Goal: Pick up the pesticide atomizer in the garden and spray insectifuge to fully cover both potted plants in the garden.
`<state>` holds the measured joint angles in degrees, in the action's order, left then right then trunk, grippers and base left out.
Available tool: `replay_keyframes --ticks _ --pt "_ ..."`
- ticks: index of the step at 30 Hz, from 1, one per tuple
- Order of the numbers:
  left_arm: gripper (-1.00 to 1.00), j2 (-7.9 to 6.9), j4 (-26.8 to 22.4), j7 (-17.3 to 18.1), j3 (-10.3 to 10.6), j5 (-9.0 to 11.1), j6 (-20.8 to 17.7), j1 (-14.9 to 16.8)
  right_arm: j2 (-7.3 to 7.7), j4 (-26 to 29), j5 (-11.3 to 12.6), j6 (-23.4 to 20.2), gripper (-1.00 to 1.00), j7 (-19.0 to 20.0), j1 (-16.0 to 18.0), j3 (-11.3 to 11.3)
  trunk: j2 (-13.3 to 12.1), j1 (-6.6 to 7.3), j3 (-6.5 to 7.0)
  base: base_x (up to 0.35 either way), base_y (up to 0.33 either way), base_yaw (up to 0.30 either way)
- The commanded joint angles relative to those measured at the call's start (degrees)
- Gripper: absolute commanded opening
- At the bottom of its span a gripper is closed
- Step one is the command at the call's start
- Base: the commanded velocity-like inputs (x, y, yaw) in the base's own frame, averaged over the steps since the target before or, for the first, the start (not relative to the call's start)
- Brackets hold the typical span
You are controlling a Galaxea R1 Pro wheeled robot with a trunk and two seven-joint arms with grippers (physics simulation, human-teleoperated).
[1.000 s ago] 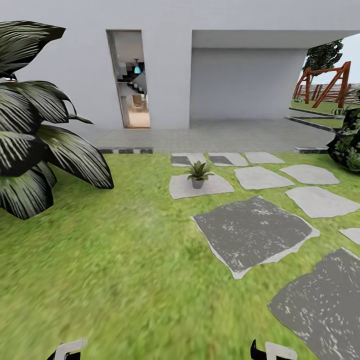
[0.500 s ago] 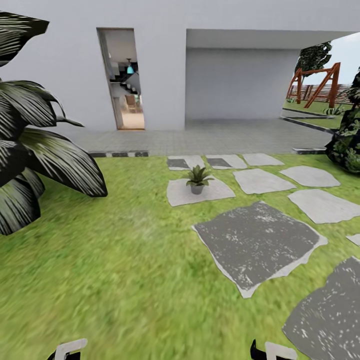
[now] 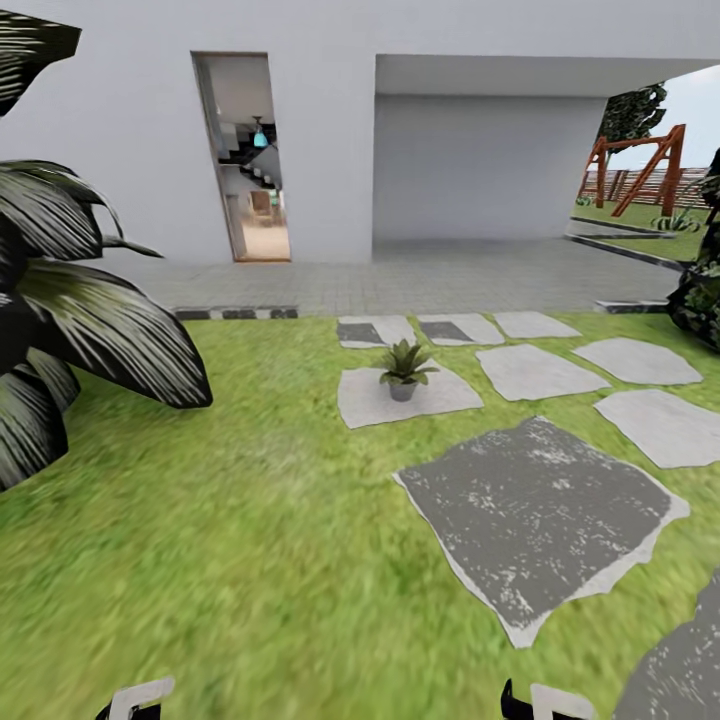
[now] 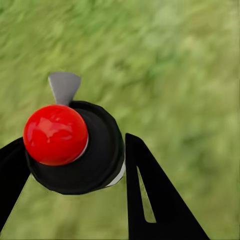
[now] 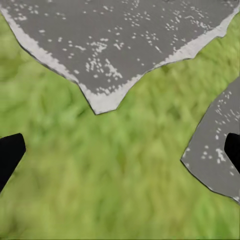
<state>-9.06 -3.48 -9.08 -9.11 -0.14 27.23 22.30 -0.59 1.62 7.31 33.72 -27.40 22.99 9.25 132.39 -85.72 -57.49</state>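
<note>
Grass spreads under both my arms, which hang low at my sides, wrists pointing down at the lawn point(image 3: 250, 520). In the left wrist view my left gripper point(image 4: 75, 190) has its two black fingers point(image 4: 150, 200) closed against the pesticide atomizer point(image 4: 75, 147), so I am carrying it. I see the bottle end-on: its long axis runs straight away from the camera toward the ground, a glossy red round cap (or knob) facing the lens and the pale grey trigger head point(image 4: 64, 86) sticking out sideways beyond the dark body. In the right wrist view my right gripper point(image 5: 120, 150) is spread wide, one black fingertip at each edge of the picture with nothing between them, above grass and two grey stepping stones point(image 5: 115, 40). In the head view one potted plant point(image 3: 404, 368) stands upright on a pale stone point(image 3: 440, 395) ahead, well apart from me, with a big striped-leaf plant point(image 3: 80, 310) on my left.
</note>
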Motion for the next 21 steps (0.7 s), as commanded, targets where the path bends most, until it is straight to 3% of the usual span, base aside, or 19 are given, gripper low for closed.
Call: replay_keyframes --ticks 1,11,21 --pt "-1.0 0.0 0.05 -0.06 -0.12 -0.03 0.19 0.05 -0.02 -0.04 0.59 0.22 1.0 -0.11 0.03 0.51 0.02 -0.02 -0.05 0.339 0.076 0.0" --pt "-1.0 0.09 0.05 -0.06 -0.12 -0.03 0.19 0.03 -0.02 -0.04 0.6 0.21 1.0 -0.11 0.03 0.51 0.02 -0.02 -0.05 0.339 0.076 -0.019" --pt "-1.0 0.09 0.05 -0.06 -0.12 -0.03 0.19 0.03 -0.01 -0.04 0.6 0.22 1.0 -0.11 0.03 0.51 0.02 -0.02 -0.05 0.339 0.076 -0.269"
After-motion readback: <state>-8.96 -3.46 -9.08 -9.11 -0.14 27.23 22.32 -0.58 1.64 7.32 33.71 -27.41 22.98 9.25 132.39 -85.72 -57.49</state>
